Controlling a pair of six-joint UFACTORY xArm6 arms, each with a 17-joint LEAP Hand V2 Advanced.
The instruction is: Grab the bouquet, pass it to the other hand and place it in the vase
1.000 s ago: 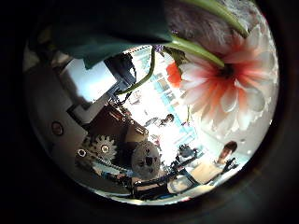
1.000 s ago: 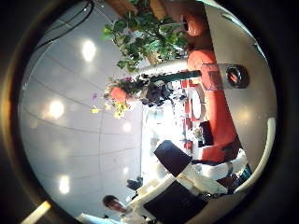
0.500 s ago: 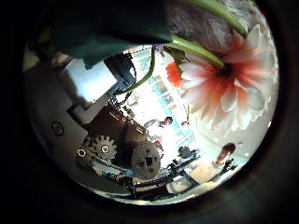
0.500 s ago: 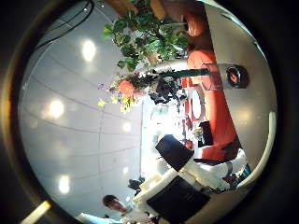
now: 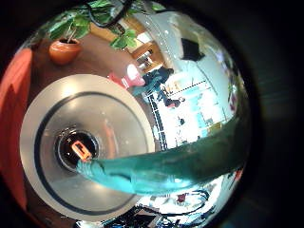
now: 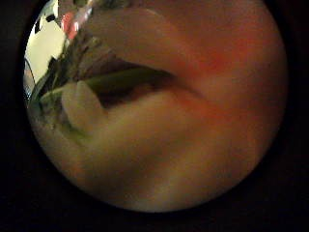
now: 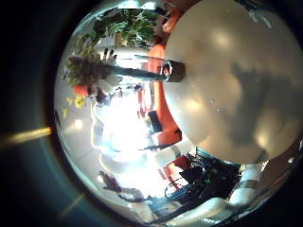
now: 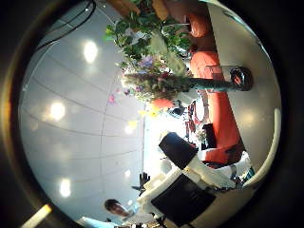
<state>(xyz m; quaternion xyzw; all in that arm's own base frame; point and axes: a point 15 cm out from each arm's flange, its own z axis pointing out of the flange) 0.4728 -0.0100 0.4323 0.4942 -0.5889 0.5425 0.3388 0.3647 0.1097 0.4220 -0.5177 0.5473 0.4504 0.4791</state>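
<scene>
In the left hand's thumb-side palm view, the pink-and-white flower (image 6: 183,126) that sat at one side a second ago now fills nearly the whole picture, with only a green stem (image 6: 106,82) crossing it, so the room behind is almost wholly covered. In the right hand's thumb-side palm view, the bouquet (image 8: 152,78) has shifted from above the vase (image 8: 239,78) down into it, its stems (image 8: 204,84) now reaching well inside. The left hand (image 8: 185,176) shows less there than before.
</scene>
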